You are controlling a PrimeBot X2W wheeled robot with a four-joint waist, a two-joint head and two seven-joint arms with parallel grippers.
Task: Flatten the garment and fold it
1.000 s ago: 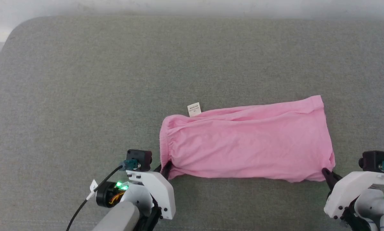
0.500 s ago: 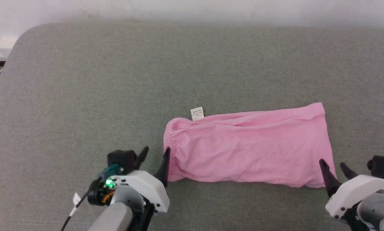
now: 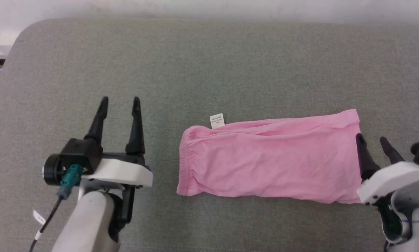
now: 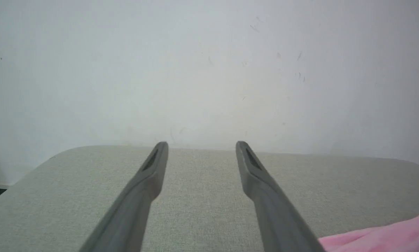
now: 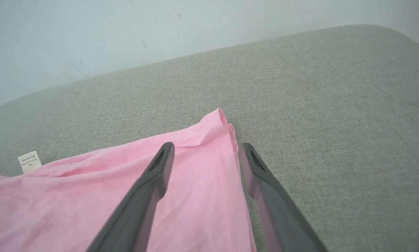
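The pink garment [image 3: 272,162] lies folded into a long band on the grey cushion, gathered elastic edge at its left end and a small white label [image 3: 217,120] sticking out at the back. My left gripper [image 3: 120,101] stands open and empty, raised well left of the elastic end. My right gripper [image 3: 370,138] is open above the garment's right edge, one finger over the cloth and one over the cushion, as the right wrist view shows the garment [image 5: 198,175] beneath my right gripper [image 5: 205,146]. A pink corner [image 4: 384,238] shows beside my left gripper [image 4: 201,145].
The grey cushion [image 3: 209,63] stretches wide behind and to the left of the garment. A white wall [image 4: 209,70] rises right behind its far edge. The cushion's rounded left corner [image 3: 16,38] drops off to the floor.
Both grippers have let go of the garment's near corners and opened. The left arm has lifted and swung away to the left; the right gripper has risen slightly over the right edge.
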